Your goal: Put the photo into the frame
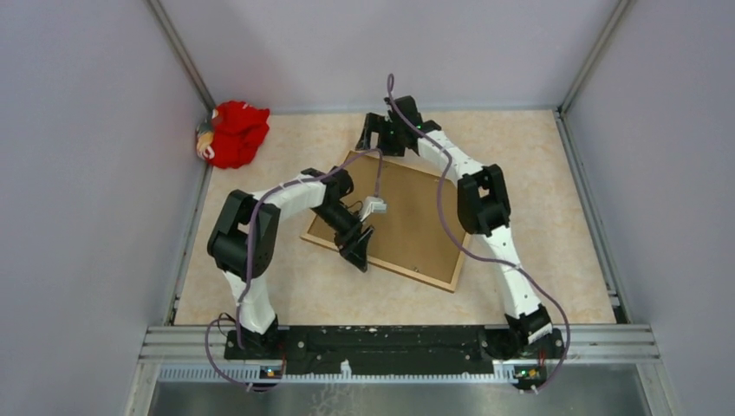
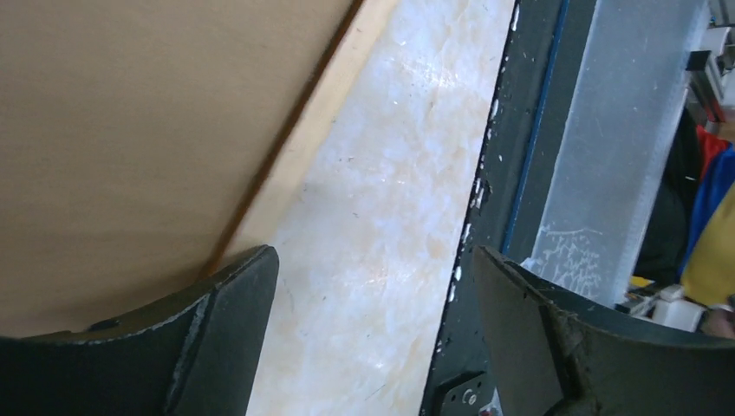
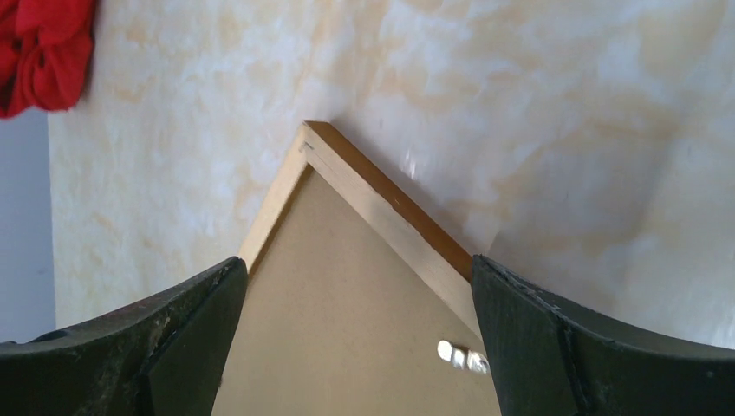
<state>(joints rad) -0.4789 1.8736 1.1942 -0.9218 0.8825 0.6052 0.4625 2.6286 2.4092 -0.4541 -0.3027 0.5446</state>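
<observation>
Left gripper point(image 1: 357, 249) is held open over the near-left edge of the frame point(image 1: 421, 276), which is laid flat and skewed mid-table, backing point(image 1: 407, 217) up. Photo isn't seen anywhere. Right gripper point(image 1: 382, 135) is spread open over the far corner, so both arms are judged equally near.

Golden-brown frame point(image 1: 453, 279), red cloth point(image 1: 237, 132), beige marbled table point(image 1: 555, 217)

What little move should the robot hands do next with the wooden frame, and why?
Probably ease the right gripper down to pinch the frame's far corner. Its jaws are open over that corner, a brown board fills the frame, and no photo shows, so the frame likely needs lifting.
</observation>
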